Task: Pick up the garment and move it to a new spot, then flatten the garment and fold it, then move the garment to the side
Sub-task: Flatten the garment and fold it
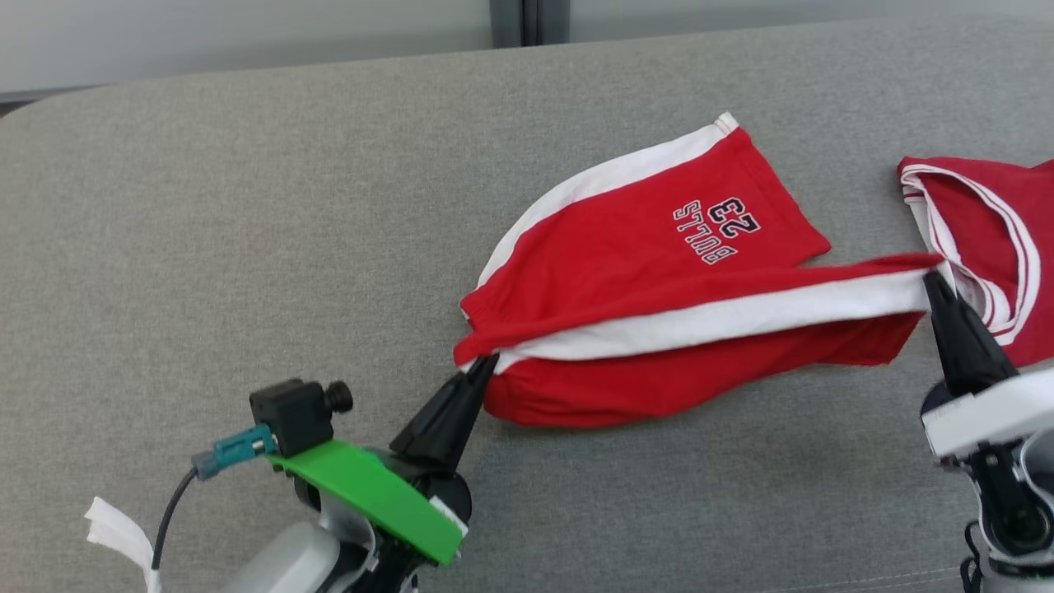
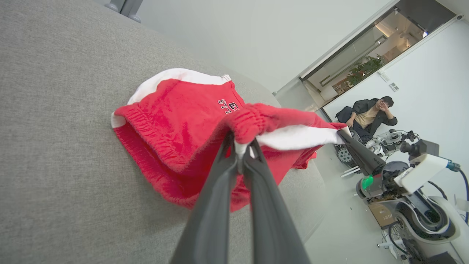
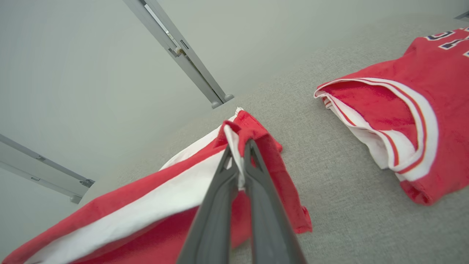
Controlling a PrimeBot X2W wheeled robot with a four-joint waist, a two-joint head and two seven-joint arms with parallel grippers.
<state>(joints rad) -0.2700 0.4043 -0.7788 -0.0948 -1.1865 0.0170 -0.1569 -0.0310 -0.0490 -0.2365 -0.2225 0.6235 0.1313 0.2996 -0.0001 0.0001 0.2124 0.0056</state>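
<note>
The garment (image 1: pixel 659 272) is a pair of red shorts with white side stripes and upside-down "BULLS 23" lettering, lying on the grey surface. Its near edge is lifted and stretched between my two grippers. My left gripper (image 1: pixel 486 366) is shut on the waistband end (image 2: pixel 249 124) at the shorts' left. My right gripper (image 1: pixel 932 280) is shut on the leg hem (image 3: pixel 238 135) at the right. In the left wrist view the right gripper (image 2: pixel 342 134) shows at the far end of the taut white stripe.
A second red garment with white trim, a jersey (image 1: pixel 988 239), lies on the grey surface (image 1: pixel 247 247) just right of the right gripper. A person (image 2: pixel 368 115) sits in the room's background beside other equipment. A wall rail (image 3: pixel 183 55) runs behind.
</note>
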